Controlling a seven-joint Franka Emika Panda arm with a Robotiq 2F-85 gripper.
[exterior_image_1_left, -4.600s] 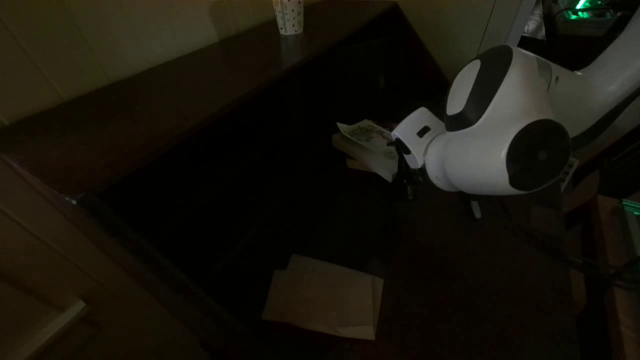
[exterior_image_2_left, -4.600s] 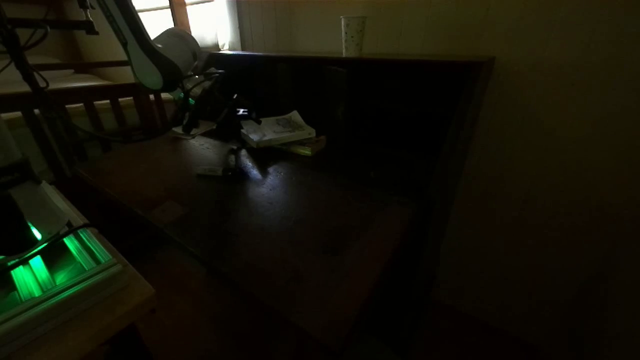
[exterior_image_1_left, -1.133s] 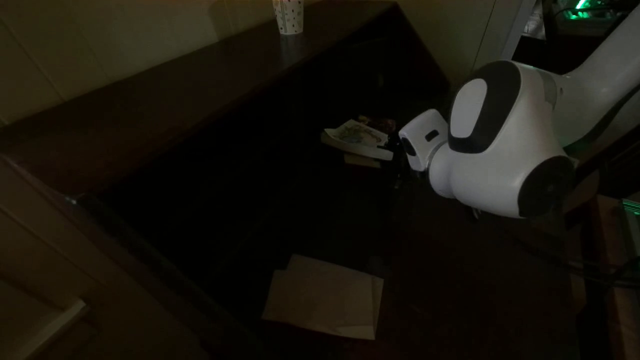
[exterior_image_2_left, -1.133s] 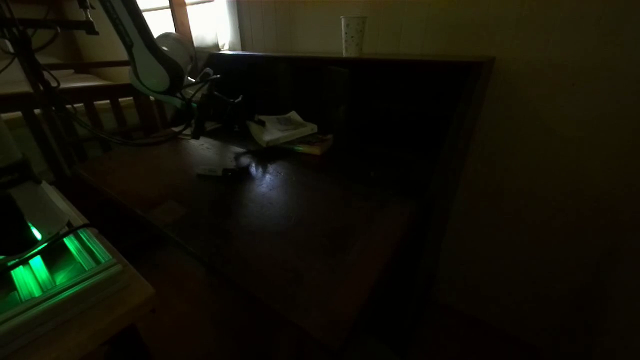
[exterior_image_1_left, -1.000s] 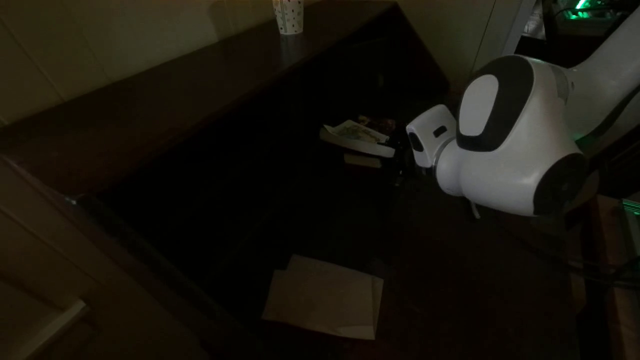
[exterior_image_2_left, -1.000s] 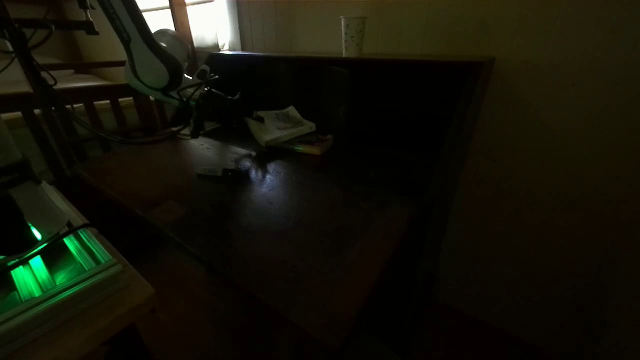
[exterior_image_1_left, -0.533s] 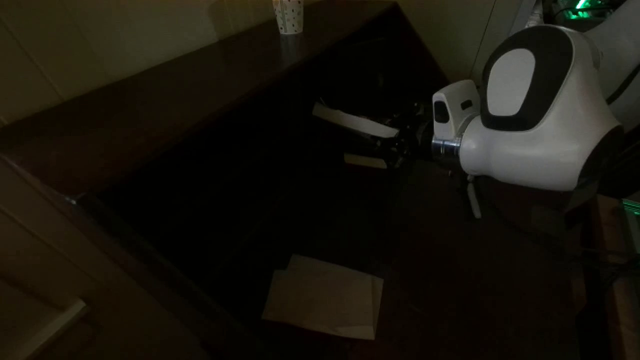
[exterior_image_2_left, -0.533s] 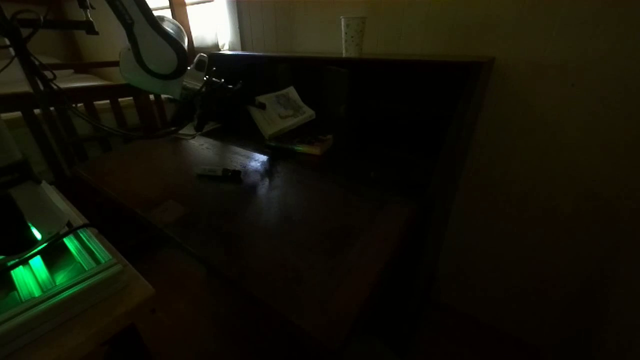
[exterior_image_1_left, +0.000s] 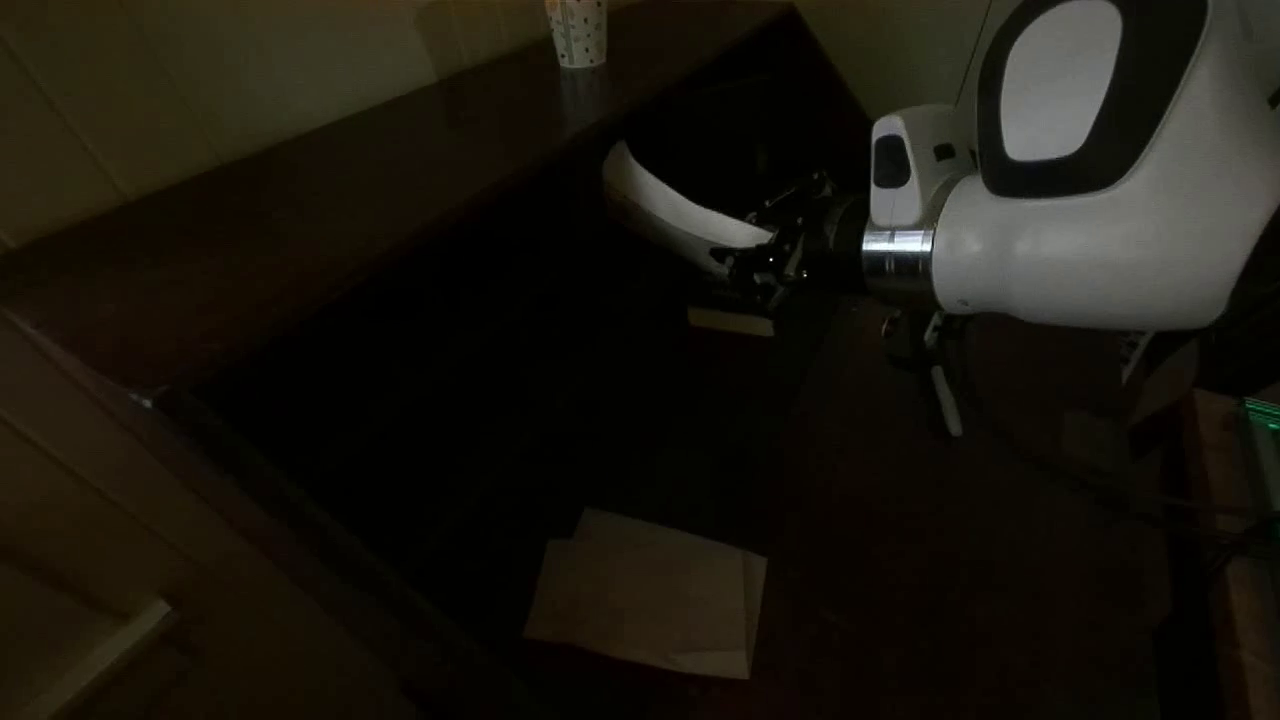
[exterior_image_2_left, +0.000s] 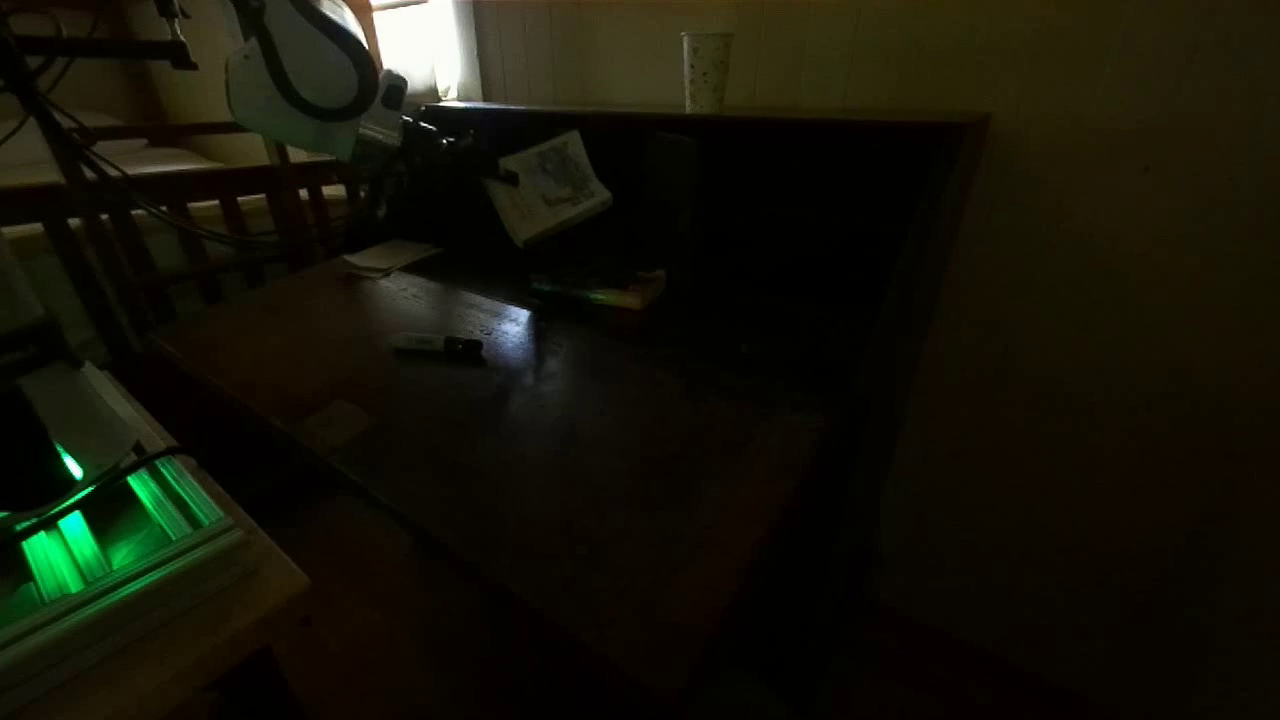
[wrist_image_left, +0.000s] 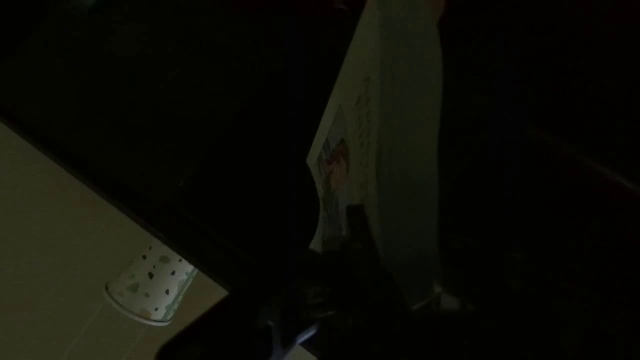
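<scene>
My gripper is shut on a white book with a picture on its cover. The book hangs tilted above the dark desk, its cover facing outward in that exterior view. In an exterior view the same book shows its pale edge, bending upward away from the jaws. The wrist view has one dark finger lying across the cover of the book; the opposite finger is lost in darkness. Below the held book, apart from it, a second book with a coloured cover lies on the desk.
A spotted paper cup stands on the raised shelf behind the desk. Brown paper sheets lie on the desk. A marker and pale papers rest near its other end. The room is very dim.
The gripper has gone up with the white book, which has lifted off the coloured book and tilted more steeply. The coloured book stayed behind; the marker came into fuller view.
</scene>
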